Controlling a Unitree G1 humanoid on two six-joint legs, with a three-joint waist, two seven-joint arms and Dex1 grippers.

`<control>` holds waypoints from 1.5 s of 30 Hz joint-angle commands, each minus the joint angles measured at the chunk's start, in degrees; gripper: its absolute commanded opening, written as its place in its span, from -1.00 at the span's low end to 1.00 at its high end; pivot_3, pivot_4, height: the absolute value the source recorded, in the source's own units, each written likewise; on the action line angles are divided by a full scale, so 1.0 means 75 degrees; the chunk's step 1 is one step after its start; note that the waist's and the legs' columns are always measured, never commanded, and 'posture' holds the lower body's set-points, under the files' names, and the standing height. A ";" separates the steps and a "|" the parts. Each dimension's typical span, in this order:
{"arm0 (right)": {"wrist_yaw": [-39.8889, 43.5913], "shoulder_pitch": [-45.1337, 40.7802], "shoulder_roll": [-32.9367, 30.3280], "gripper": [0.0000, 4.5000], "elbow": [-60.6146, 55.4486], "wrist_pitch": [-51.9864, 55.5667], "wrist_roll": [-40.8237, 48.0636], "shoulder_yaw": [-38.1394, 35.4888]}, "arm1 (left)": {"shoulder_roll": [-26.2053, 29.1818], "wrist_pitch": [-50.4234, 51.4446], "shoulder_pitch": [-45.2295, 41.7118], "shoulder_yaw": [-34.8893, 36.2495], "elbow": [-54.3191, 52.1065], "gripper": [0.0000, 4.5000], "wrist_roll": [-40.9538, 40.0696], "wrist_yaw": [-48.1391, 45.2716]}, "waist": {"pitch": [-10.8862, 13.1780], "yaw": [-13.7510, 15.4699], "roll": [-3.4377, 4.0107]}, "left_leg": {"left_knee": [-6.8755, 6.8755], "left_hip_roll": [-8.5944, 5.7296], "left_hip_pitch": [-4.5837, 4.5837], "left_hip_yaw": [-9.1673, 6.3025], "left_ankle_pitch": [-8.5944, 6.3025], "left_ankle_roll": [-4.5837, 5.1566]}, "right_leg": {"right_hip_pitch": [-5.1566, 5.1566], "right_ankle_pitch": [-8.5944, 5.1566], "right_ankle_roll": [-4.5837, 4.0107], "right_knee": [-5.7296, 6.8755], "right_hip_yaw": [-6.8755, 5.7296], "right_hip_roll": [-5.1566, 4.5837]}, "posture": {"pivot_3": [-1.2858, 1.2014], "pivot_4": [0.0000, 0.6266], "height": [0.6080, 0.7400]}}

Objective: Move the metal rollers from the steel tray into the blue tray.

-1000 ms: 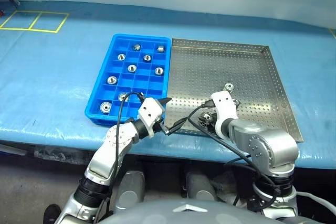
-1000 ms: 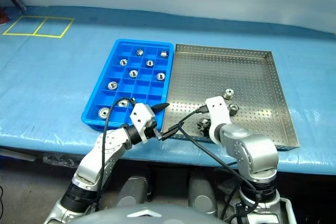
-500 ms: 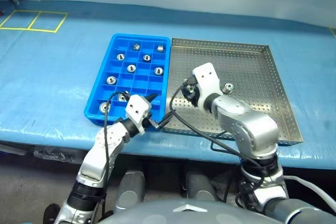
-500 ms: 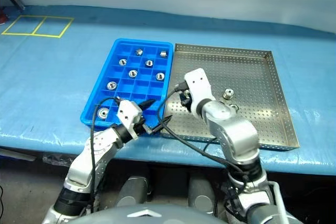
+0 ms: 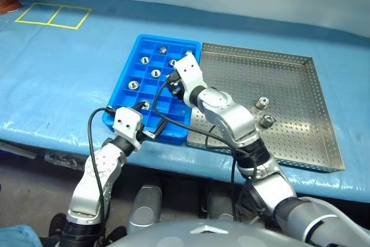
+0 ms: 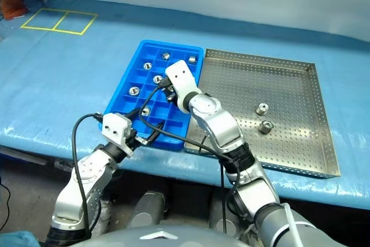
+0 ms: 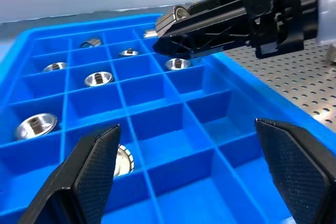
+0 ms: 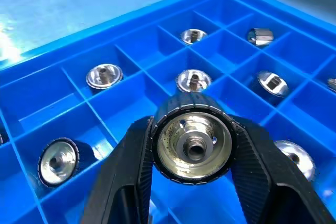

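Note:
My right gripper [image 8: 192, 182] is shut on a metal roller [image 8: 191, 142] and hovers over the middle cells of the blue tray [image 5: 123, 82]. In the left wrist view that right gripper [image 7: 173, 24] reaches in over the tray's far cells. Several rollers lie in separate cells, for example one [image 5: 155, 73] and another [image 8: 103, 75]. My left gripper [image 7: 194, 177] stands open and empty at the tray's near edge, its fingers [image 7: 94, 166] spread wide. To the right, the steel tray [image 5: 289, 82] holds two rollers [image 5: 262, 103] [image 5: 267, 121].
Both trays sit side by side on a blue table cover [image 5: 58, 79]. Yellow tape squares [image 5: 53, 15] mark its far left. Black cables [image 5: 173, 124] hang from both wrists, the right one across the blue tray. The table's front edge runs just below the trays.
My right gripper has carried the roller left and forward, from the steel tray's near part to over the blue tray. My left gripper has drawn back to the left, still open. The camera view shifted too.

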 commanded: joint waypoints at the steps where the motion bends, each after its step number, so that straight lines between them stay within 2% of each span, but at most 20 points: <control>1: 0.0118 -0.0320 0.0241 -0.23 0.0546 -0.0693 -0.0115 -0.0122 | -0.0046 0.0030 0.0073 -0.0004 -0.0519 1.00 0.0024 0.0146 | 0.0000 0.0091 0.0000 | -0.0001 0.0000 0.0001 0.0000 0.0000 -0.0001 | 0.0000 -0.0001 -0.0001 0.0001 -0.0001 0.0000 | 0.35 -0.52 1.00; 5: 0.0090 -0.0438 0.0428 -0.23 0.1403 -0.1114 -0.0187 -0.0365 | -0.0079 0.0045 0.0103 -0.0043 -0.0550 1.00 0.0035 0.0226 | 0.0001 0.0203 0.0001 | -0.0005 0.0001 0.0001 -0.0001 0.0001 -0.0003 | -0.0003 -0.0002 -0.0003 0.0001 -0.0003 0.0001 | 0.35 -0.52 1.00; 11: 0.0164 -0.0335 0.0382 -0.23 0.1772 -0.1124 -0.0137 -0.0786 | -0.0061 0.0035 0.0017 -0.0133 -0.0472 1.00 -0.0036 0.0141 | 0.0002 0.0331 0.0002 | -0.0011 0.0001 -0.0003 0.0000 0.0001 -0.0005 | -0.0008 -0.0004 -0.0007 0.0000 -0.0003 0.0002 | 0.32 -0.52 1.00; 12: 0.0189 -0.0294 0.0363 0.10 0.1759 -0.1095 -0.0152 -0.0810 | -0.0058 0.0033 0.0003 -0.0149 -0.0460 1.00 -0.0042 0.0124 | 0.0002 0.0331 0.0002 | -0.0012 0.0001 -0.0002 0.0001 0.0001 -0.0005 | -0.0008 -0.0004 -0.0008 0.0000 -0.0003 0.0002 | 0.31 -0.52 1.00; 14: 0.0299 -0.0052 0.0219 0.38 0.1257 -0.0903 -0.0170 -0.0786 | -0.0051 0.0052 -0.0115 -0.0217 -0.0364 1.00 -0.0065 0.0040 | 0.0002 0.0318 0.0003 | -0.0013 0.0001 -0.0002 0.0002 0.0001 -0.0006 | -0.0009 -0.0004 -0.0008 0.0000 -0.0002 0.0002 | 0.28 -0.52 1.00; 16: 0.0301 0.0199 0.0037 0.50 0.0514 -0.0720 -0.0175 -0.0851 | -0.0047 0.0082 -0.0284 -0.0304 -0.0233 1.00 -0.0082 -0.0070 | 0.0003 0.0326 0.0005 | -0.0016 0.0002 0.0001 0.0002 0.0001 -0.0006 | -0.0009 -0.0006 -0.0011 0.0001 -0.0003 0.0003 | 0.27 -0.52 1.00; 18: 0.0203 0.0403 -0.0118 0.73 -0.0142 -0.0513 -0.0198 -0.1000 | -0.0043 0.0093 -0.0406 -0.0373 -0.0136 1.00 -0.0096 -0.0148 | 0.0004 0.0304 0.0007 | -0.0012 -0.0003 -0.0007 -0.0001 0.0001 -0.0007 | -0.0006 -0.0007 -0.0010 -0.0004 -0.0002 0.0001 | 0.24 -0.52 1.00; 26: -0.0886 0.1429 -0.1073 0.73 -0.2190 0.0664 -0.0492 -0.2677 | -0.0047 0.0094 -0.0740 -0.0606 0.0171 1.00 -0.0120 -0.0413 | 0.0004 0.0121 0.0007 | -0.0005 -0.0002 -0.0006 0.0002 0.0001 -0.0011 | -0.0002 -0.0006 -0.0007 -0.0005 -0.0002 -0.0002 | 0.19 -0.52 1.00; 31: -0.1145 0.2488 -0.1468 0.73 -0.3364 0.1639 -0.0500 -0.3632 | -0.0041 0.0111 -0.0821 -0.0671 0.0277 1.00 -0.0149 -0.0543 | 0.0004 -0.0083 0.0007 | -0.0011 -0.0002 -0.0006 0.0004 0.0000 -0.0011 | -0.0003 -0.0009 -0.0010 -0.0007 0.0000 -0.0005 | 0.17 -0.52 1.00; 38: -0.1366 0.3451 -0.1378 0.73 -0.3906 0.2023 -0.0479 -0.4120 | -0.0059 0.0118 -0.1084 -0.0812 0.0519 1.00 -0.0176 -0.0777 | 0.0004 -0.0443 0.0010 | 0.0010 0.0003 0.0005 0.0008 0.0000 -0.0011 | 0.0005 -0.0009 -0.0006 0.0006 0.0001 -0.0004 | 0.13 -0.52 1.00; 45: -0.1465 0.3903 -0.1031 0.73 -0.3516 0.1888 -0.0348 -0.4407 | 0.0083 0.0227 -0.1311 -0.0985 0.0655 1.00 -0.0178 -0.1152 | 0.0004 -0.0557 0.0009 | 0.0032 0.0005 0.0003 0.0008 0.0000 -0.0010 | 0.0013 -0.0005 0.0000 0.0011 0.0001 -0.0005 | 0.11 -0.52 1.00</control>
